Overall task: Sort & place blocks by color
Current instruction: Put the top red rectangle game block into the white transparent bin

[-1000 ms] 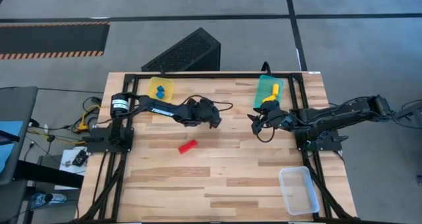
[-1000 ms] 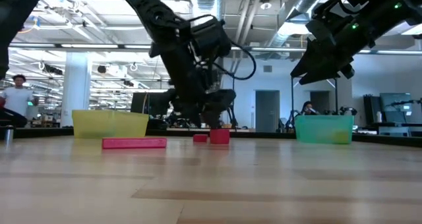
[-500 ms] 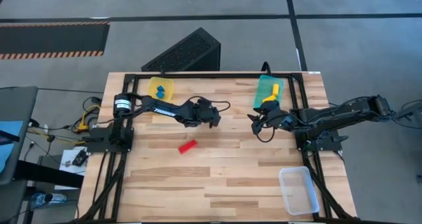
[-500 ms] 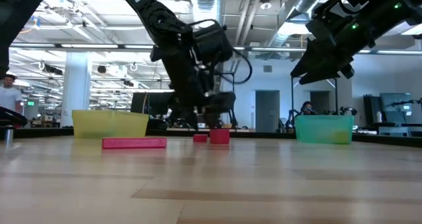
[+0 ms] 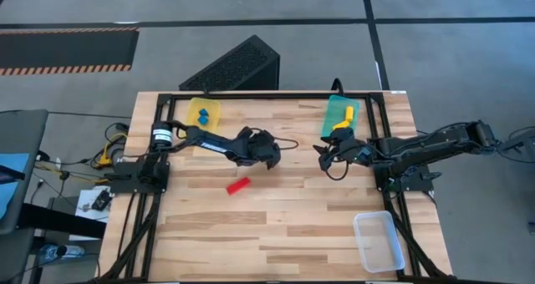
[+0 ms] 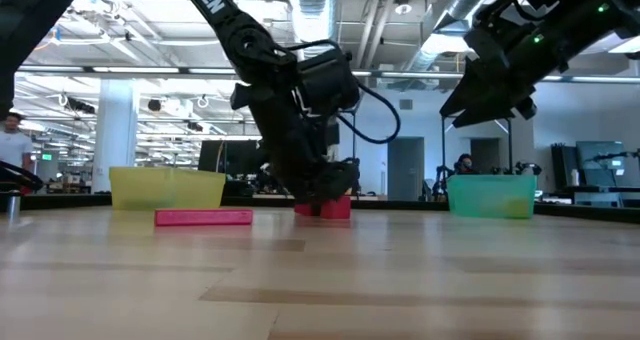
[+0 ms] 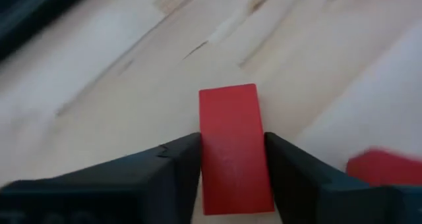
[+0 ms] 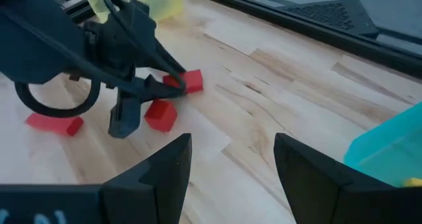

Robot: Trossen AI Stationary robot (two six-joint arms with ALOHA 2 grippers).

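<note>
My left gripper is down at the table's middle, shut on a red block that lies flat on the wood. A second red block sits right beside it, outside one finger. A red bar lies nearer the table's front. In the low view, red shows at table level behind the left gripper. My right gripper hovers open above the table in front of the teal tray, touching nothing. My left gripper pinches the red block by its two long sides between its two fingers, at the end nearest the wrist. The fingers come slanting down from the table's left. The block lies flat on the table.
A yellow tray at the far left holds blue blocks. The teal tray at the far right holds a yellow block. A clear tray sits at the near right corner. Bare wood lies across the near half.
My left gripper has sunk toward the table and a little toward its right edge, down onto the two red blocks. In the low view it now stands in front of the smaller-looking one. The blocks and the bar have stayed in place.
</note>
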